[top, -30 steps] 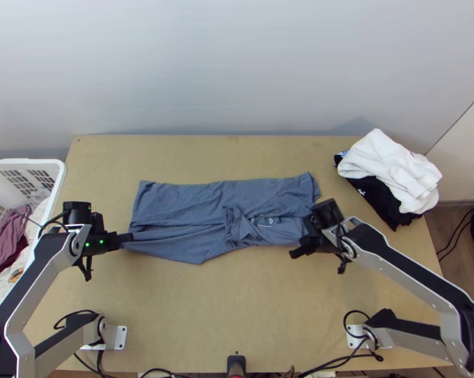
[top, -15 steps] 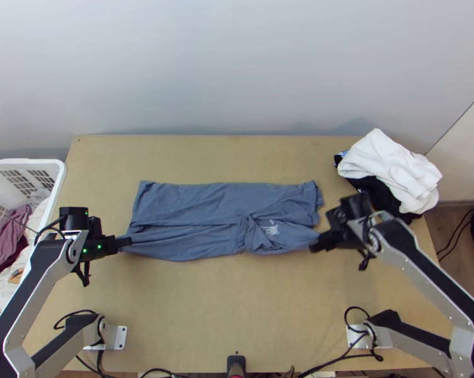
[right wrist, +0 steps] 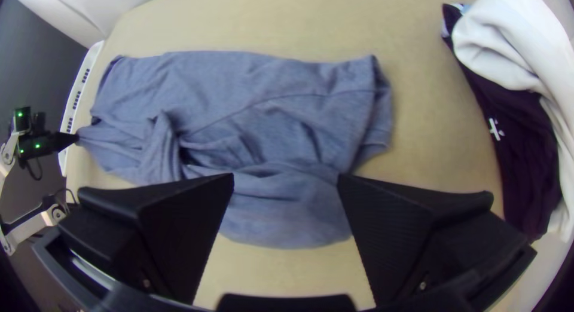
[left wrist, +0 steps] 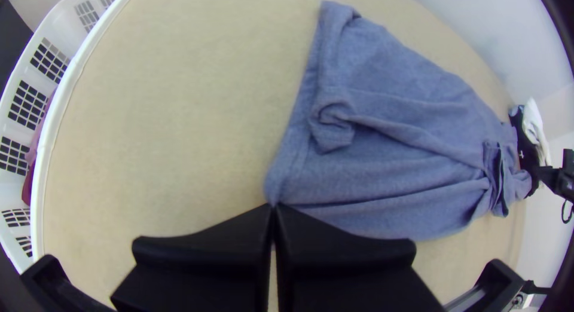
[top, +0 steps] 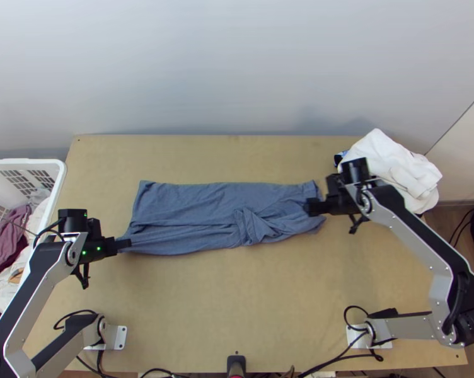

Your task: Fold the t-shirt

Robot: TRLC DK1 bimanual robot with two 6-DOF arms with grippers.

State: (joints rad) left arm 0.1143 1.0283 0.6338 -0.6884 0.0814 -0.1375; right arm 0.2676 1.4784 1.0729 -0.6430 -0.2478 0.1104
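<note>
The blue-grey t-shirt (top: 205,205) lies in a long strip across the table, its near half gathered and twisted right of the middle. My left gripper (top: 125,243) is shut on its near left corner; in the left wrist view the closed gripper (left wrist: 273,207) pinches the edge of the t-shirt (left wrist: 406,127). My right gripper (top: 310,206) is over the shirt's right end. In the right wrist view the right gripper (right wrist: 286,179) stands open, fingers wide apart, above the bunched near part of the t-shirt (right wrist: 287,210), with no cloth gripped.
A white basket (top: 62,183) with clothes stands at the left table edge. At the back right lies a pile with a white garment (top: 388,167) on top of a dark garment (right wrist: 514,138), close beside the right arm. Bare tabletop (top: 231,302) stretches in front of the shirt.
My right gripper shifted right, then up the picture toward the back. The shirt's twisted part and near right edge moved right, then slightly back. My left gripper has stayed almost still on the corner.
</note>
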